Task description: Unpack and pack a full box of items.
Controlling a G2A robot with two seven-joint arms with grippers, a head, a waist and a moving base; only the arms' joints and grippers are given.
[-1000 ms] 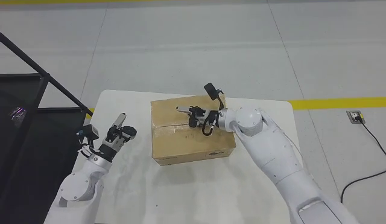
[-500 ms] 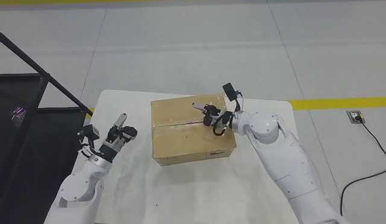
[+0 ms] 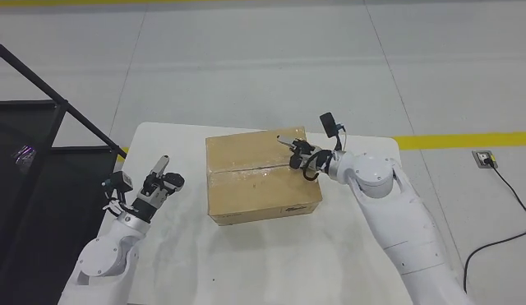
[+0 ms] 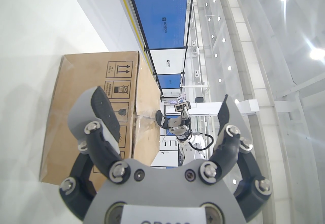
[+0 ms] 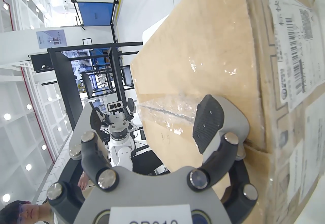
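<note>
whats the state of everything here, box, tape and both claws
brown cardboard box: closed, top flaps down, upright on the white table
clear tape strip: stuck along the box's top seam, wrinkled
left claw: open, empty, beside the box
right claw: open, empty, at the seam's end on the box top
</note>
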